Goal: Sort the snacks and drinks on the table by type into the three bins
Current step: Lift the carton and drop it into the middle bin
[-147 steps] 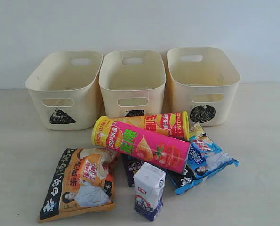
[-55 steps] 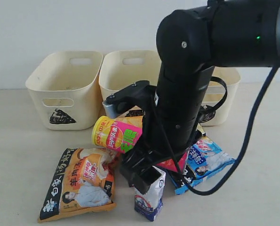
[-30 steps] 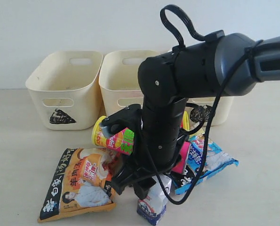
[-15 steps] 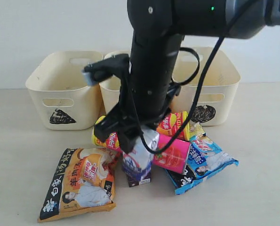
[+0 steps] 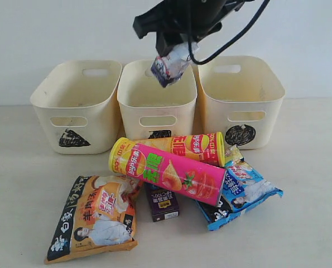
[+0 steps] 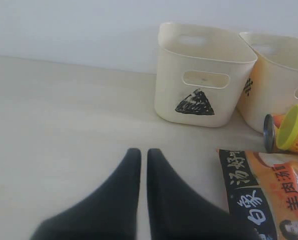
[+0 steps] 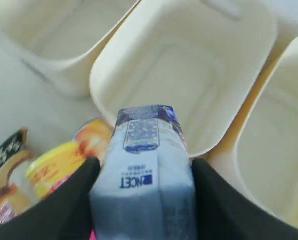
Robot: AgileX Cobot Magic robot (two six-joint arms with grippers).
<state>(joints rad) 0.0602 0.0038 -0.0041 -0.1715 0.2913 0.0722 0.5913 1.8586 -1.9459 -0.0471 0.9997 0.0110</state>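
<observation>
The right claw [image 5: 174,54] is clamped on the white and blue carton [image 5: 174,67], one finger on each side face. The carton hangs tilted from the claw, raised off the surface [image 5: 305,223].

Containers, relative to the right claw:
- Middle bin [image 5: 132,114]: directly below the claw and the carton. In the right wrist view, its interior shows bare cream floor and walls beyond the carton's end.
- Triangle-marked bin [image 5: 46,120]: below and to one side. The visible inner walls are bare plastic.
- Circle-marked bin [image 5: 269,120]: below and to the other side. The visible inner walls are bare plastic.

Lying on the surface, well below the claw and in front of the bins, are the pink tube [image 5: 174,174], the yellow-orange-red tube [image 5: 195,146], the orange-black bag [image 5: 96,218], the blue-white bag [image 5: 245,192] and the dark purple carton [image 5: 163,204].

The left claw [image 6: 142,153] has its fingers together, holding nothing. The triangle-marked bin stands ahead of it, and the orange-black bag lies just beside it.
</observation>
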